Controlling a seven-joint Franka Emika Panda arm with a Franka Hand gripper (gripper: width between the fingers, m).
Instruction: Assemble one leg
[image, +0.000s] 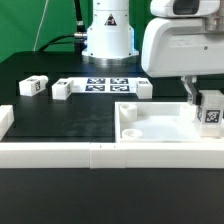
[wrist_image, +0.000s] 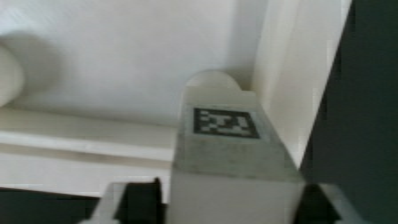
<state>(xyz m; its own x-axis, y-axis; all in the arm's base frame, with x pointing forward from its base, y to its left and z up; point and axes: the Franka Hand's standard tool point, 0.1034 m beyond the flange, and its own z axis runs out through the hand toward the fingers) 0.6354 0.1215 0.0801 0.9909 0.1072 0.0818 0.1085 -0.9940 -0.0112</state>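
Observation:
My gripper (image: 207, 104) is shut on a leg (image: 211, 112), a small white block with a black-and-white tag. It holds the leg at the exterior view's right, over the right end of the large white recessed panel (image: 160, 128). In the wrist view the held leg (wrist_image: 228, 150) fills the space between the two fingers (wrist_image: 135, 206) of my gripper (wrist_image: 231, 204), and its tip points at the panel's raised edge (wrist_image: 267, 60). I cannot tell whether the leg touches the panel. Three more legs lie at the back: two on the left (image: 33, 87) (image: 63, 88) and one near the middle (image: 143, 88).
The marker board (image: 105, 84) lies at the back in front of the robot base (image: 107, 35). Long white border rails run along the front (image: 60, 155) and the exterior view's left edge (image: 5, 120). The black table (image: 70, 120) shows between them.

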